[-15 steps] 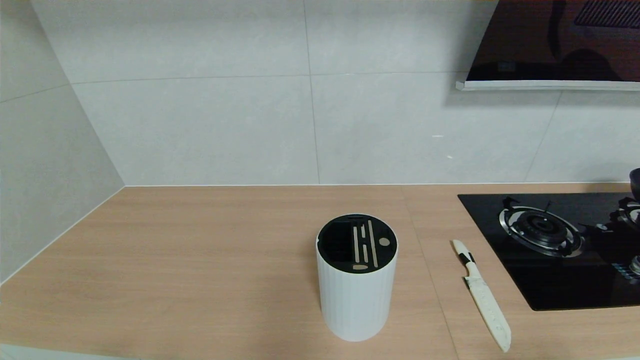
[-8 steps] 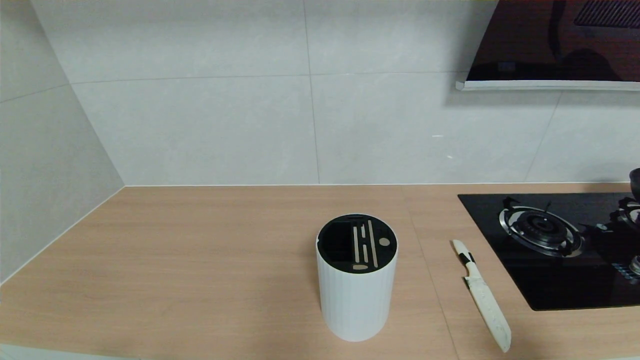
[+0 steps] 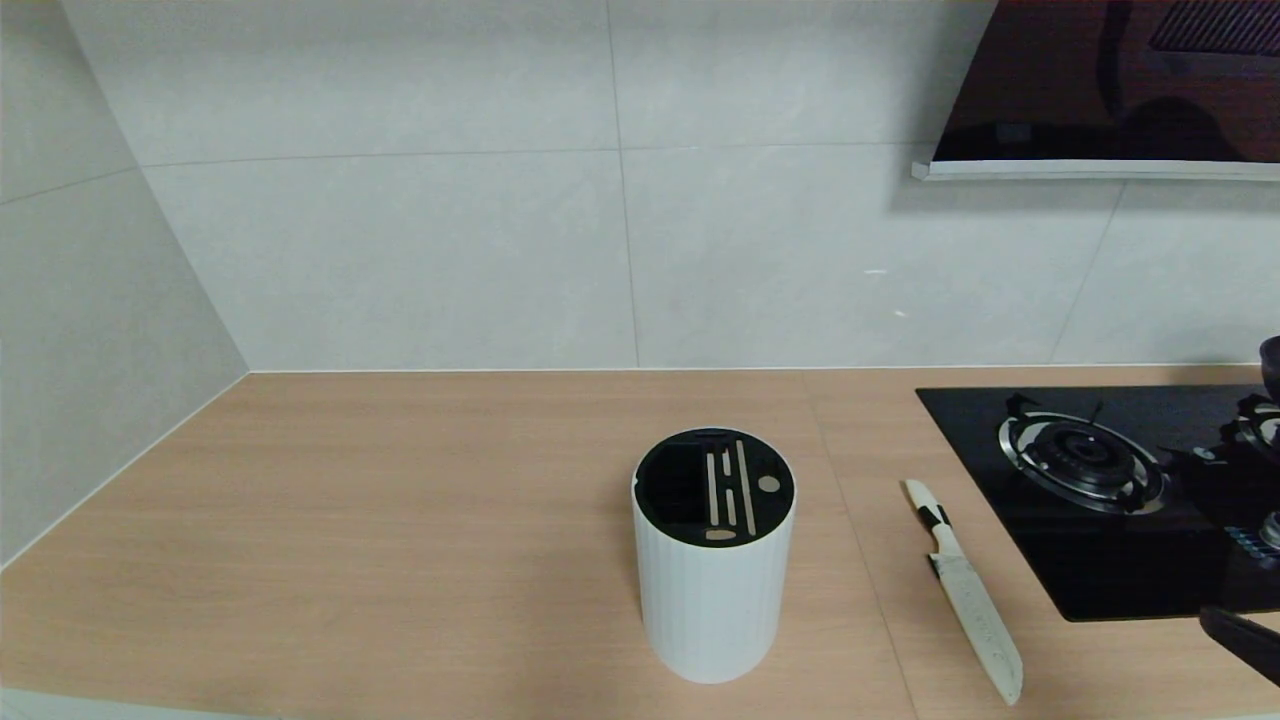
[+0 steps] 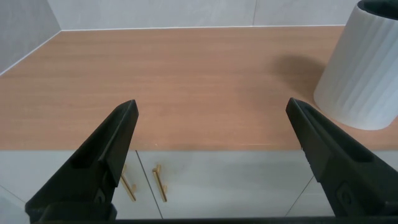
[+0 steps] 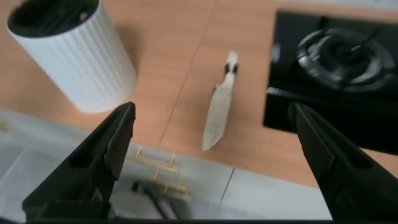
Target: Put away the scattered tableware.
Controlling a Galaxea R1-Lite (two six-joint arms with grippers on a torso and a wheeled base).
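A white ribbed knife holder [image 3: 714, 560] with a black slotted top stands on the wooden counter [image 3: 400, 520]. A white knife [image 3: 965, 588] with a black band on its handle lies flat to the holder's right, blade toward the front edge. My right gripper [image 5: 211, 155] is open, hovering over the counter's front edge near the knife [image 5: 221, 109], with the holder [image 5: 71, 53] off to one side. One dark finger tip [image 3: 1245, 640] pokes in at the head view's lower right. My left gripper [image 4: 211, 155] is open off the front edge, the holder [image 4: 364, 68] off to its right.
A black gas hob [image 3: 1100, 490] with burners sits right of the knife. A range hood [image 3: 1110, 90] hangs above it. Tiled walls close the back and left. Cabinet fronts with brass handles [image 4: 158, 183] lie below the counter edge.
A dark part of my right gripper has come into the head view at the lower right. The knife and holder have not moved.
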